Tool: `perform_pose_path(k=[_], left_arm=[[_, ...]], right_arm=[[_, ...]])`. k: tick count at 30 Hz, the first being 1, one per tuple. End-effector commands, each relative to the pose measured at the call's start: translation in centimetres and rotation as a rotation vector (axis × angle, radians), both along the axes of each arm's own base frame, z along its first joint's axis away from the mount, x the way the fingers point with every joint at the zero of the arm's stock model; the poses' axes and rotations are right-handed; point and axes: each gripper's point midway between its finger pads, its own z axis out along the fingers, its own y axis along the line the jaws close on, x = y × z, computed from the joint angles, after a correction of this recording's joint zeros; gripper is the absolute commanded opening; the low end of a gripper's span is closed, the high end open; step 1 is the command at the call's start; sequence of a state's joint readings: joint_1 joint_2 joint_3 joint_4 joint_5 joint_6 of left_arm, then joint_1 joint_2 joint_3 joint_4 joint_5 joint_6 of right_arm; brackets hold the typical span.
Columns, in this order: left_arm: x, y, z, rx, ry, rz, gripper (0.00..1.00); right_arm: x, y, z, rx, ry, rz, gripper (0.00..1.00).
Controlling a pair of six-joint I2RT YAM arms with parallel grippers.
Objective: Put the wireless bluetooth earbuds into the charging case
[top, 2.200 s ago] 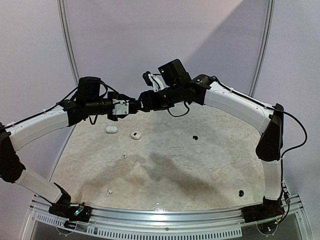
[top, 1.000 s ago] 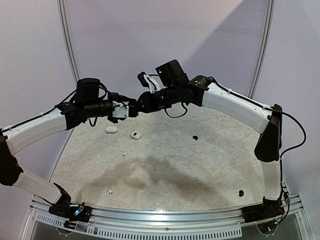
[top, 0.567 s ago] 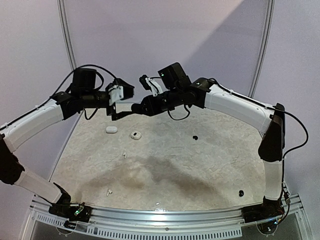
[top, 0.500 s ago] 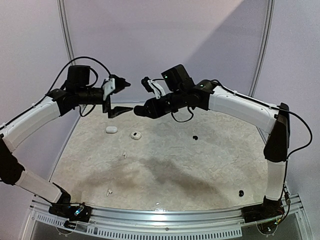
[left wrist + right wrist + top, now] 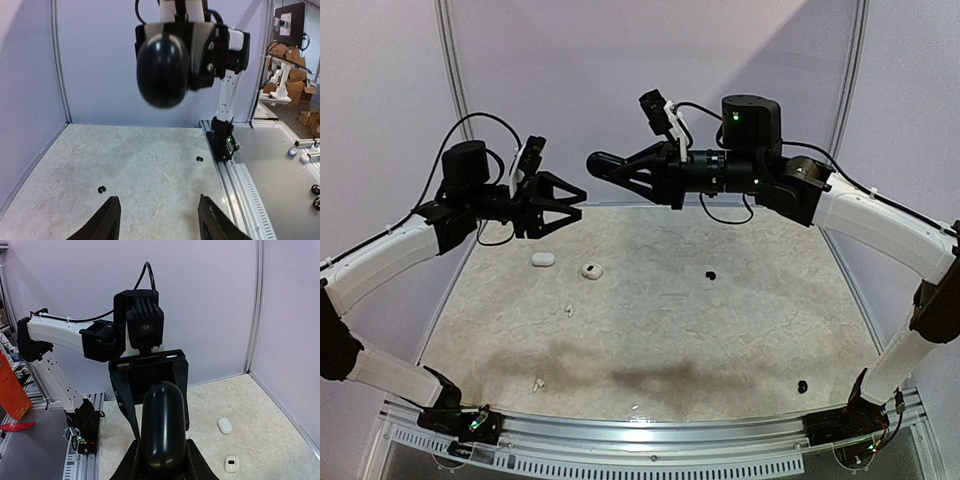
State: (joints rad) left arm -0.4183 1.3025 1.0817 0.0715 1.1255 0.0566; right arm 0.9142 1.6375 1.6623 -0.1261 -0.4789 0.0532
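Note:
My right gripper is shut on a black pill-shaped charging case, held high over the back of the table with its rounded end toward the left arm; the case fills the lower middle of the right wrist view. My left gripper stands open and empty, a short way left of the case. Two black earbuds lie on the right half of the table. Two white earbuds lie on the left half.
A shut white case and an open white case lie at the back left of the table, below the left gripper. Walls close the back and sides; a metal rail runs along the near edge.
The left gripper let go of the black case, opened wide, drew back to the left and narrowed somewhat. The right arm lifted and levelled out with the case still in its grip.

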Motion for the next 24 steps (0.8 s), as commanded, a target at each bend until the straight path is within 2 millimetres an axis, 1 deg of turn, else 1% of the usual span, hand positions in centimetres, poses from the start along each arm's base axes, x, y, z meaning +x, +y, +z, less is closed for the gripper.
perform_pose_path(k=[1,2,4,8,12,15,18,20,24], left_arm=[[-0.7,-0.9,2.8,-0.102,0.003,-0.016,0.48],[-0.8,-1.1,2.9,-0.108,0.001,-0.02,0.46],[-1.0,-1.5,3.2,-0.121,-0.01,-0.027,0.45],[-1.0,-2.1,3.8,-0.146,-0.01,-0.025,0.53],[-1.0,-2.7,4.0,-0.154,-0.012,-0.03,0.53],[-1.0,-3.1,4.0,-0.155,-0.009,-0.027,0.49],[-1.0,-3.3,3.9,-0.154,-0.007,-0.029,0.37],[-1.0,-3.3,3.9,-0.155,-0.008,-0.029,0.31],[-1.2,-3.3,4.0,-0.155,-0.007,-0.036,0.32]], right_arm=[[-0.4,0.8,0.1,0.007,-0.033,0.049,0.0],[-0.4,0.8,0.1,0.005,-0.034,0.05,0.0],[-0.5,0.9,0.0,0.001,-0.036,0.053,0.0],[-0.8,1.0,-0.2,-0.009,-0.034,0.06,0.0],[-0.9,1.2,-0.6,-0.024,-0.022,0.064,0.0],[-0.9,1.4,-1.1,-0.041,-0.008,0.067,0.0],[-0.9,1.6,-1.3,-0.045,-0.006,0.066,0.0],[-0.8,1.6,-1.4,-0.049,-0.004,0.061,0.0],[-0.6,1.5,-1.9,-0.075,-0.029,0.048,0.0]])
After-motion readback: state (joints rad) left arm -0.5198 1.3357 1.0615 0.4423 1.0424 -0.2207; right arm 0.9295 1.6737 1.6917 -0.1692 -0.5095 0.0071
